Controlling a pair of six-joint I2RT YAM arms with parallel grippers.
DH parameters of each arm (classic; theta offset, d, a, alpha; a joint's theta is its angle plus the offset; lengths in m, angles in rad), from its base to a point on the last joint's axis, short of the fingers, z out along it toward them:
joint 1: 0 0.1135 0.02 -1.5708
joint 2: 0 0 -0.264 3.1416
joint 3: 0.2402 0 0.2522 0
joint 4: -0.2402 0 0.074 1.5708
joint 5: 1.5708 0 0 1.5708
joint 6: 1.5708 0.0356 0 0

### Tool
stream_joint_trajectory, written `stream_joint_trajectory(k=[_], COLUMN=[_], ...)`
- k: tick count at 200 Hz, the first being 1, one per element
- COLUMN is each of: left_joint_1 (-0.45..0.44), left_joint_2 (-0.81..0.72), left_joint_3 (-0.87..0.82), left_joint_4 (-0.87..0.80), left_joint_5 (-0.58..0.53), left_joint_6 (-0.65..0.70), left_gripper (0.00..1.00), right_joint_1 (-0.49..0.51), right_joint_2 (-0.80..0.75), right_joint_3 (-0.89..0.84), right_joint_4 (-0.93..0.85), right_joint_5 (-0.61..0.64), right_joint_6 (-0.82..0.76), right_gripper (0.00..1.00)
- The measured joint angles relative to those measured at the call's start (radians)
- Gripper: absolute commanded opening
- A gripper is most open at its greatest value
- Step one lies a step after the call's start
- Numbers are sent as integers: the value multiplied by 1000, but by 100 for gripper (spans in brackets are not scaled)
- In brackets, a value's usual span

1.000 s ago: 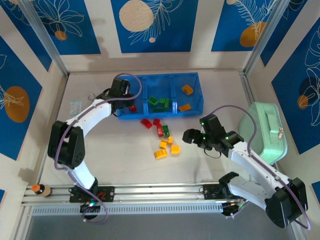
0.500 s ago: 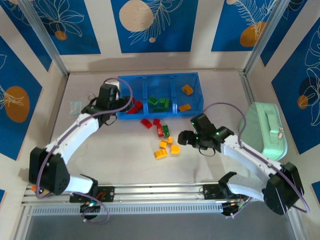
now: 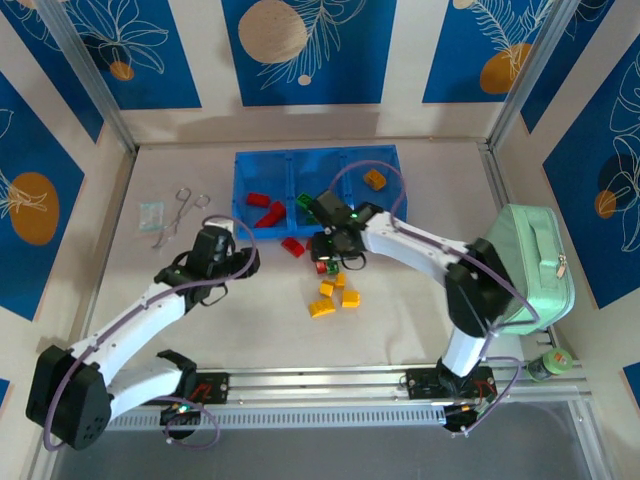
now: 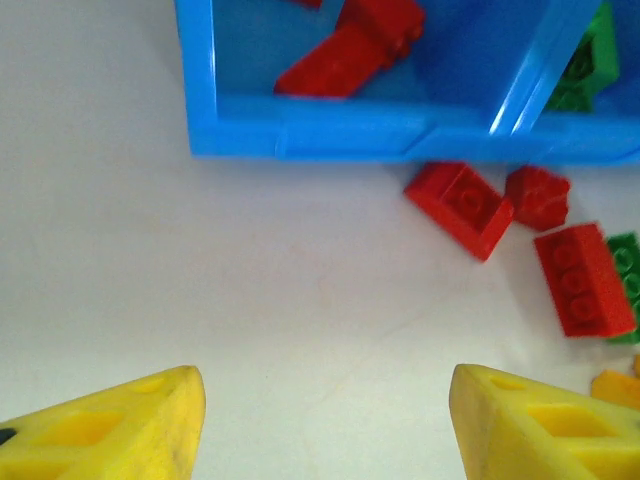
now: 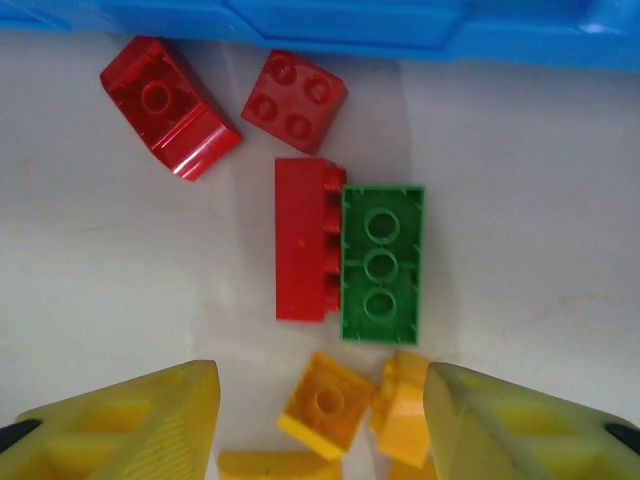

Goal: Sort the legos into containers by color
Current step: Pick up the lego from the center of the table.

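The blue tray (image 3: 390, 160) holds red legos (image 3: 262, 207) in its left compartment, green ones (image 3: 305, 203) in the middle and orange ones (image 3: 374, 179) on the right. Loose legos lie just in front of it: red ones, a green one and yellow ones (image 3: 335, 295). My right gripper (image 3: 333, 262) hangs open over this pile. In the right wrist view, yellow legos (image 5: 328, 400) sit low between the fingers of the right gripper (image 5: 320, 420), below a red brick (image 5: 305, 240) and a green brick (image 5: 382, 262). My left gripper (image 3: 243, 262) (image 4: 325, 430) is open and empty over bare table, left of the pile.
A mint-green zippered case (image 3: 530, 260) stands at the right. Metal forceps (image 3: 180, 210) and a small clear packet (image 3: 151, 213) lie at the far left. A green bottle (image 3: 550, 362) stands near the front rail. The tray wall (image 4: 330, 135) is ahead of the left gripper.
My left arm has pulled back out of the tray's left compartment toward the near left. My right arm has swung left and forward over the loose pile.
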Motion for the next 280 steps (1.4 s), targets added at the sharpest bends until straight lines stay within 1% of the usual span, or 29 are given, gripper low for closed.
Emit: stream_joint_trajectory(k=[21, 41, 63, 95, 128, 165, 202, 210, 244, 280], left_joint_1=[-19, -25, -26, -26, -26, -26, -26, -26, -26, -26], left_joint_2=[-48, -108, -138, -144, -144, -143, -143, -143, -145, -169], left_joint_3=[-56, -95, -111, -125, -126, -126, -132, -132, -135, -135], left_joint_4=[-9, -18, -23, -26, -29, -28, -29, -29, -30, -31], left_joint_5=[0, -1, -5, -11, -12, -12, -12, -12, -12, -14], left_joint_6=[-17, -25, -36, -39, -39, -39, -39, -39, -39, -39], left_gripper=[66, 66, 66, 66, 66, 65, 65, 65, 65, 65], right_joint_1=[21, 29, 34, 44, 71, 93, 87, 84, 85, 95], right_joint_2=[130, 216, 277, 338, 357, 352, 352, 352, 352, 341], right_joint_3=[114, 180, 226, 289, 307, 286, 276, 276, 276, 278], right_joint_4=[-55, -97, -137, -162, -168, -130, -126, -126, -119, -121], right_joint_5=[48, 80, 101, 106, 103, 75, 74, 73, 63, 59], right_joint_6=[-18, -30, -39, -51, -54, -60, -58, -58, -53, -56], right_gripper=[54, 54, 53, 49, 44, 44, 45, 43, 28, 27])
